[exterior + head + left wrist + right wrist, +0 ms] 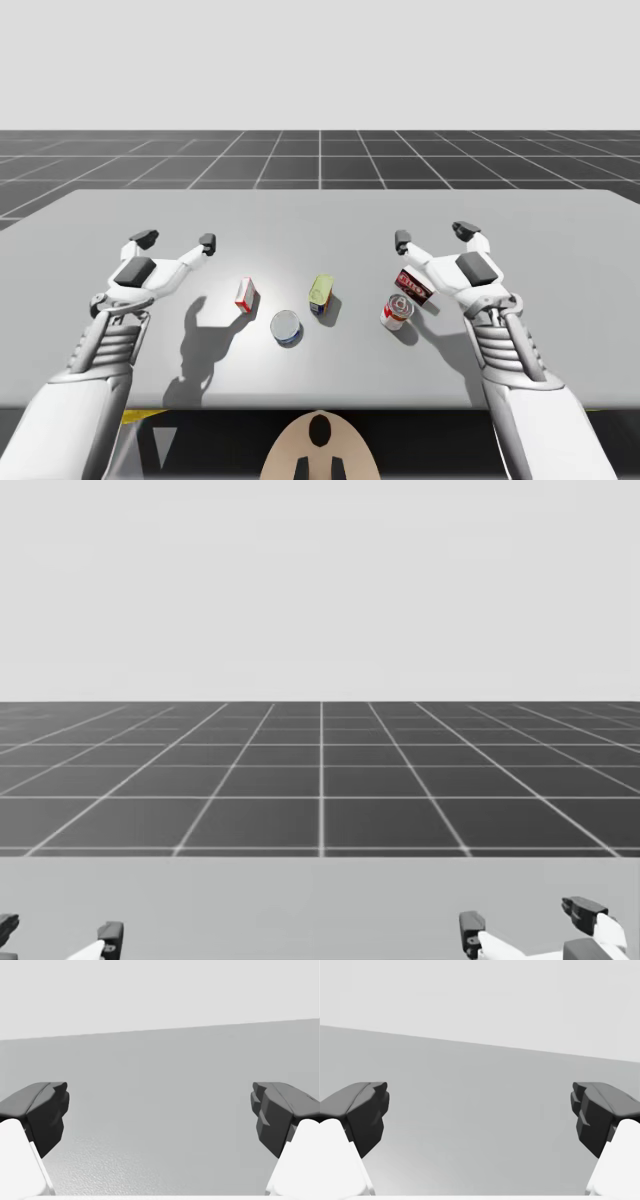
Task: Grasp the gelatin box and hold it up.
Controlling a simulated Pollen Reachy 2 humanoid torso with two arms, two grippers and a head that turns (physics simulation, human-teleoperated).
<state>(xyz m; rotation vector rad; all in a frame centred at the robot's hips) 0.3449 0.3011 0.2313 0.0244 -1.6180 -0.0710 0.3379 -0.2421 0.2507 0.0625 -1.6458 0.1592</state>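
Observation:
The gelatin box (245, 294) is a small red and white box standing on the grey table (320, 215), left of centre. My left gripper (177, 240) hovers open to the left of the box and a little farther back, with nothing between its fingers. My right gripper (434, 235) hovers open at the right side of the table, just behind a dark red box (414, 285). The head view catches both open grippers low down, the left (57, 932) and the right (527, 918). Each wrist view looks between spread fingers, left (160, 1115) and right (480, 1115), at bare table.
A green and yellow can (321, 294) stands at the table's middle. A blue and white can (286, 327) sits just in front of it. A red and white can (397, 310) stands beside the dark red box. A dark gridded floor (320, 770) lies beyond the table.

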